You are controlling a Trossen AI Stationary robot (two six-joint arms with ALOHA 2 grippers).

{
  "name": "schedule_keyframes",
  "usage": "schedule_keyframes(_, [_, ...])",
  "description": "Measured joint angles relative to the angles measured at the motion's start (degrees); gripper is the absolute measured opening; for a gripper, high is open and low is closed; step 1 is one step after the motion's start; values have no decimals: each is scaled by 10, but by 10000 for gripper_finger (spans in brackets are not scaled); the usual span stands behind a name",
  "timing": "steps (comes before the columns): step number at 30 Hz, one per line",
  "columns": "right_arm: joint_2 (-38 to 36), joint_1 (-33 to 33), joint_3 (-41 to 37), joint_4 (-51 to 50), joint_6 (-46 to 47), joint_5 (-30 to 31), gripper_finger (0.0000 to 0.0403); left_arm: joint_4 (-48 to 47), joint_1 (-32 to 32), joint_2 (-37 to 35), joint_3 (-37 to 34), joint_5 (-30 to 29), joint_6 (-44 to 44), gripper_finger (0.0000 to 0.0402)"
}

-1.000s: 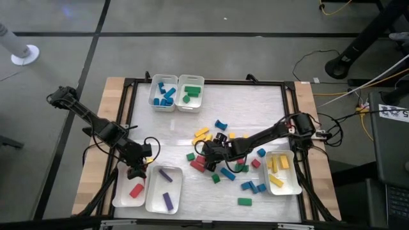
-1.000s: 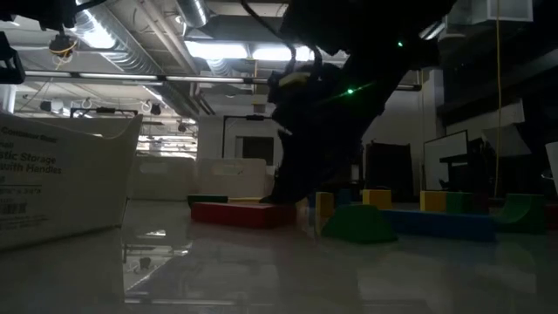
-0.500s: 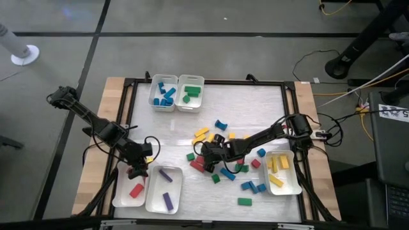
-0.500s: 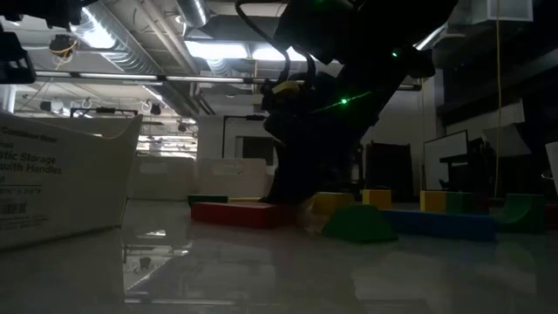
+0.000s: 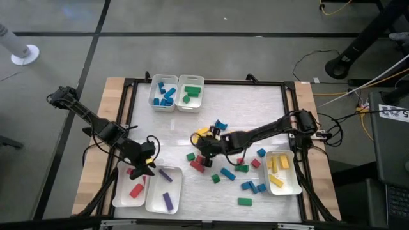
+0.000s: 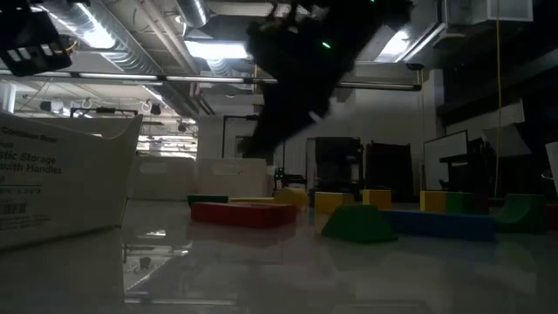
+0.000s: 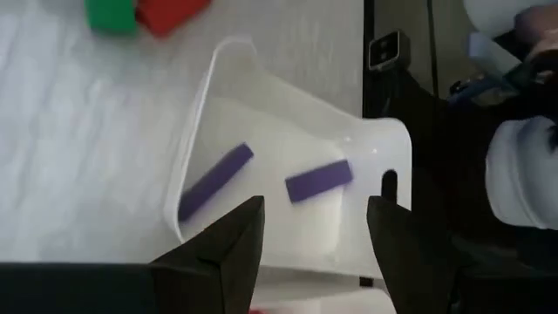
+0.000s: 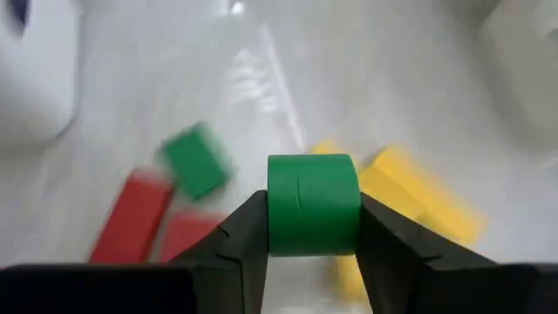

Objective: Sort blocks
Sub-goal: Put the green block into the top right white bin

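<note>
Five white trays on the table: at the far edge, a tray of blue blocks (image 5: 163,93) beside a tray of green blocks (image 5: 190,93); near the left arm, a tray with red blocks (image 5: 130,191) beside a tray with two purple bars (image 5: 165,190); at the right, a tray of yellow blocks (image 5: 281,171). Loose blocks (image 5: 233,172) scattered mid-table between the trays.

Seen only from the right wrist: right gripper (image 8: 312,218) clamped on a green block (image 8: 312,203), lifted above red, green and yellow pieces. From above, that gripper (image 5: 204,144) hides the block. Left gripper (image 7: 310,231) with fingers apart and empty, hanging over the purple-bar tray (image 7: 366,153). From table height, dark arm overhead; red bar (image 6: 244,213) and green arch (image 6: 358,224) in front.
</note>
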Motion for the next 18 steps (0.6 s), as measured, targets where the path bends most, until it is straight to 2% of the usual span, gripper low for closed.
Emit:
schedule_keyframes(4, [-3, -33, 62, -13, -85, 31, 140, 0, 0, 0, 0, -36, 21, 191])
schedule_keyframes(11, [-3, -123, 129, 7, -204, 36, 143, 0, 0, 0, 0, -101, 48, 191])
schedule_keyframes(18, [-1, -226, 135, 68, -236, -49, 168, 0, 0, 0, 0, -114, 75, 191])
